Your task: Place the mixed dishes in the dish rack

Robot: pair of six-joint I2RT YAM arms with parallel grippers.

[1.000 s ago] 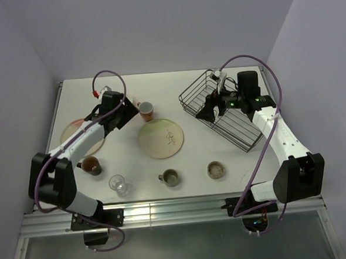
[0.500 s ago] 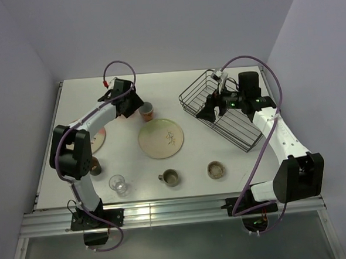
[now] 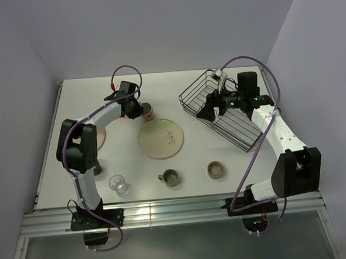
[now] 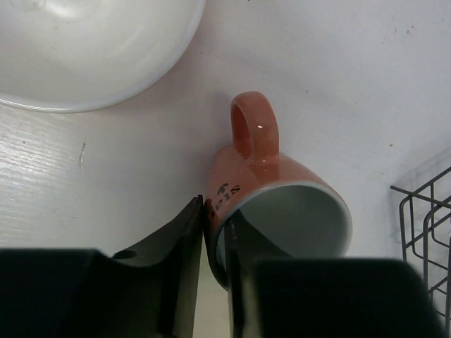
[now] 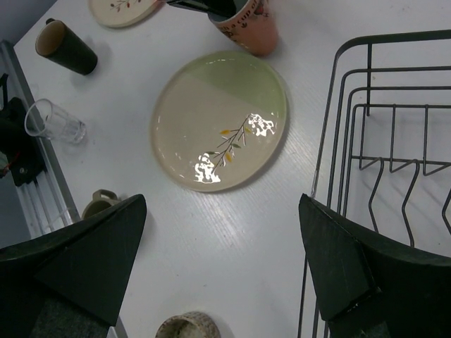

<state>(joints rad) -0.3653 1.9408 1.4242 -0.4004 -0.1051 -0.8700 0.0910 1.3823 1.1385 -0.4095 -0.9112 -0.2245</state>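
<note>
Toward the back of the tabletop, left of centre, the left gripper pinches the wall of the pink cup, one finger inside the rim and one outside, with the handle pointing away from the grip. The cup stands on the tabletop, just beyond the cream-green plate and well apart from the dish rack at the far right. The step in hand appears to be grasping the cup. A thin wall pinch is likely to let the cup swing, so a deep bite and a straight rise before crossing over the plate would serve best. The right gripper hovers at the rack's near edge with its jaws spread wide and holding nothing, so the left arm's route probably needs to stay clear of it. No dish shows in the visible part of the rack, only its wavy dividers. The pink cup's pale interior is bare, and the clear glass looks empty. What the brown cup, the grey-green cup and the speckled bowl hold cannot be told.
</note>
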